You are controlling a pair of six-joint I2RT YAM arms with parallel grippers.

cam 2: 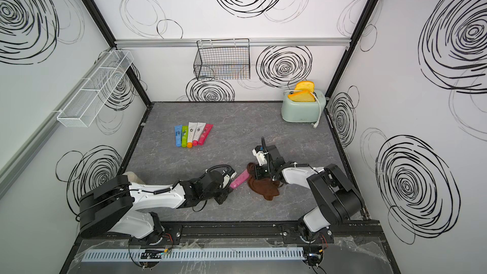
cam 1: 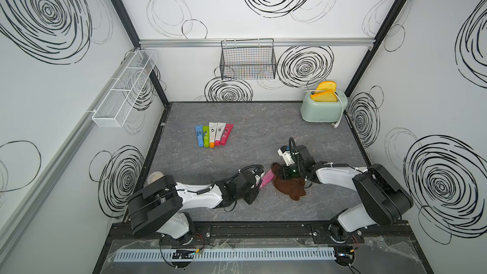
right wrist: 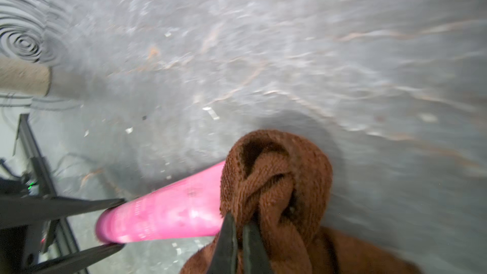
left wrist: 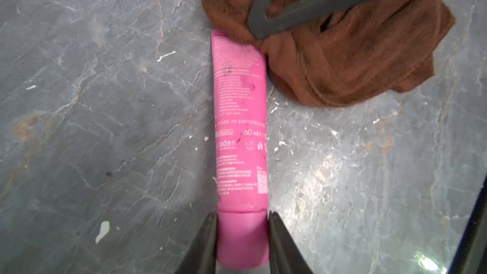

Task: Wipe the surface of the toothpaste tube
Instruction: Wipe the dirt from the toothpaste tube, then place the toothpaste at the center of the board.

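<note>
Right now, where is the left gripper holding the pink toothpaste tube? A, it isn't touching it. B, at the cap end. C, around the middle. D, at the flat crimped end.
B: in the left wrist view the left gripper has its jaws against both sides of the cap of the pink toothpaste tube, while the brown cloth in the right gripper sits at the crimped end.

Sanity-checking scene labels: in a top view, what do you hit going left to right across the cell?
white mesh wall shelf → row of five coloured toothpaste tubes → pink toothpaste tube → brown terry cloth → mint-green toaster holding yellow toast slices.
</note>
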